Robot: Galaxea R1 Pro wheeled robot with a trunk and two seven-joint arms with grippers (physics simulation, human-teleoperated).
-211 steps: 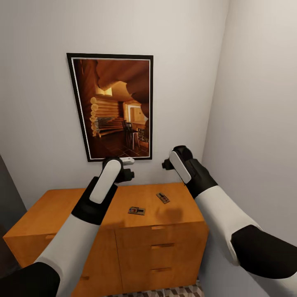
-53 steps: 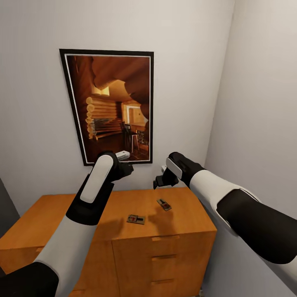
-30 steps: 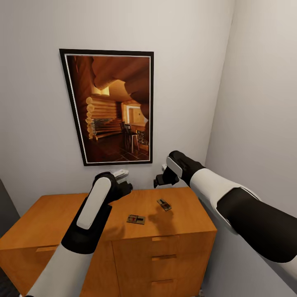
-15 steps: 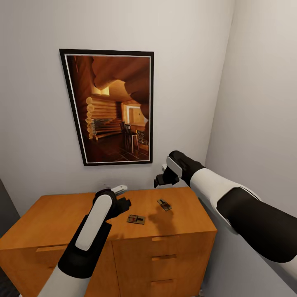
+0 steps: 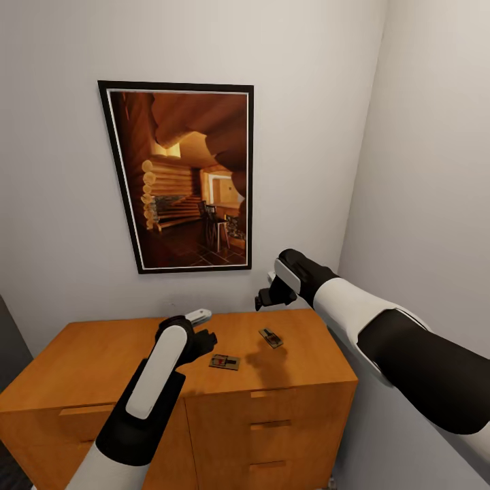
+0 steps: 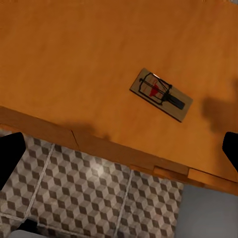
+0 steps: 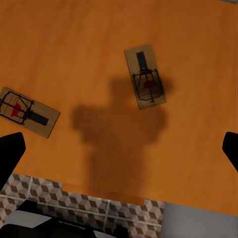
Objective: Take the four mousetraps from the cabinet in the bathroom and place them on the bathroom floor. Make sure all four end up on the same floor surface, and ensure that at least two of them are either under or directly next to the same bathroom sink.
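Both claws, left [image 5: 202,327] and right [image 5: 267,294], hang open-fingered above two mousetraps [image 5: 224,363] [image 5: 270,337] on the cabinet [image 5: 82,354], probably lining up grasps.

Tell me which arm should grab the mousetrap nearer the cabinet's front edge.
Left, probably. The left gripper hangs low beside the front mousetrap on the cabinet; the right gripper is higher, nearer the rear mousetrap.
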